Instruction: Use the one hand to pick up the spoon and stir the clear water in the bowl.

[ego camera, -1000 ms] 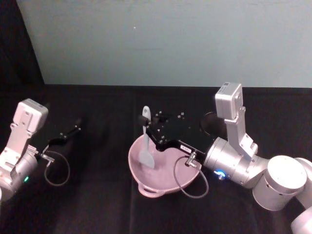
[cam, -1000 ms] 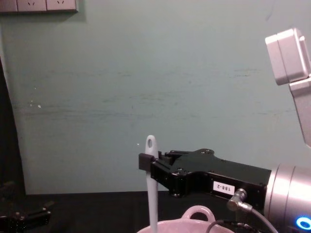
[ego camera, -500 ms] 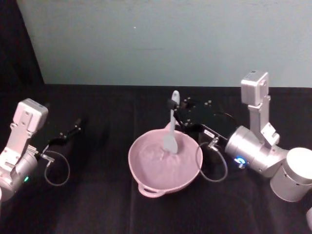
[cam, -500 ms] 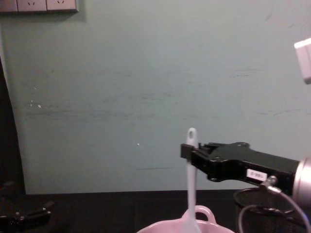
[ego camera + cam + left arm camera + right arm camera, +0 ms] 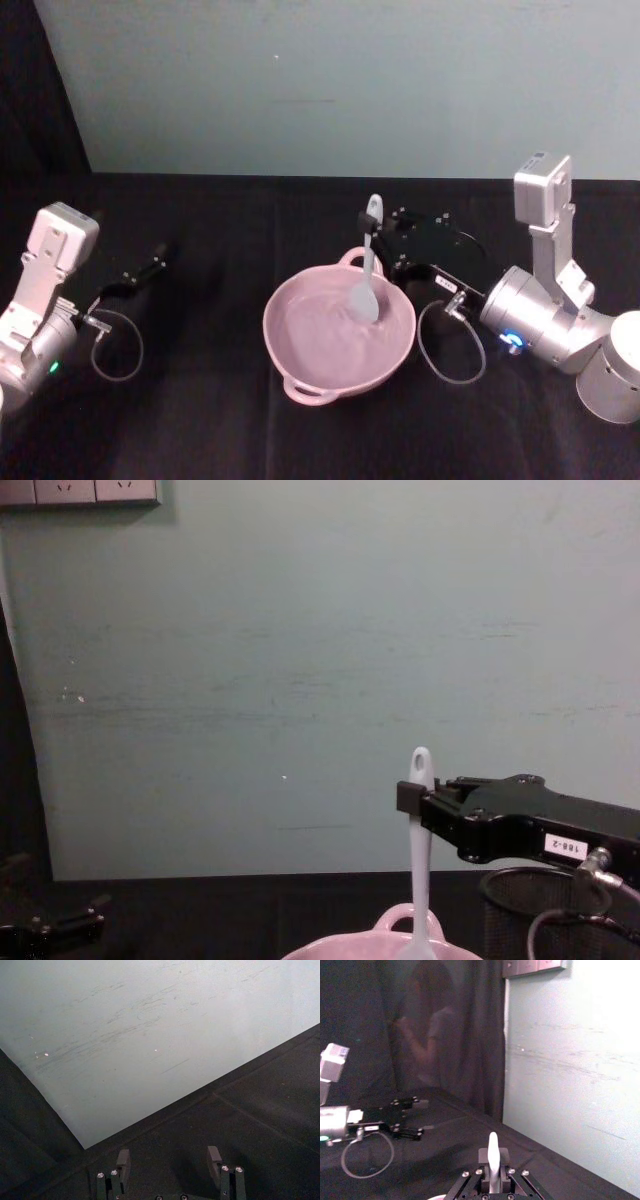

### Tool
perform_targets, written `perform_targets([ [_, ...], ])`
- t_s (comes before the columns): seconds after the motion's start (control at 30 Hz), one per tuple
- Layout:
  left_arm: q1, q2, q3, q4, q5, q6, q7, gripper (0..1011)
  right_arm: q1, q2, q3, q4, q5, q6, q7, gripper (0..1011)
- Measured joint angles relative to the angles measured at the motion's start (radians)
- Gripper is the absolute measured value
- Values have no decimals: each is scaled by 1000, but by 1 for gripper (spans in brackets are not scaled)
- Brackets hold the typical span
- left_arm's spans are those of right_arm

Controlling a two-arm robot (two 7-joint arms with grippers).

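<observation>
Right gripper [image 5: 411,798]: pinches white spoon [image 5: 420,852] upright by its handle.
Stir: circle the head within pink bowl [image 5: 267,324], off the rim.
Left gripper [image 5: 169,1155]: spread, parked left.

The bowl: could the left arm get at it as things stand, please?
Probably yes: the left gripper is open, off to the bowl's left, with bare table between them. The right gripper holds the spoon at the bowl's far right side, leaving the left rim free.

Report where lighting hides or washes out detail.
Head view: pink bowl and white spoon, held in the right claw, stand bright against black cloth. Chest view: the parked left claw nearly merges with the dark cloth. Right wrist view: the wall glares pale.
</observation>
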Motion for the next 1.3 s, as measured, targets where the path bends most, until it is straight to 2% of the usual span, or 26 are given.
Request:
perform_targets([
  [0.23, 0, 0, 0, 0, 0, 0, 0, 1005, -12, 4, -25, -35, -8, 6, 17, 118],
  [0.43, 0, 0, 0, 0, 0, 0, 0, 1005, -8, -8, -54, -44, -9, 7, 34, 118],
  [0.77, 0, 0, 0, 0, 0, 0, 0, 1005, 27, -45, -82, -8, -6, 4, 39, 118],
  [1.07, 0, 0, 0, 0, 0, 0, 0, 1005, 61, -82, -67, 74, 35, -6, 39, 118],
  [1.3, 0, 0, 0, 0, 0, 0, 0, 1005, 74, -84, -45, 112, 46, -9, 24, 118],
])
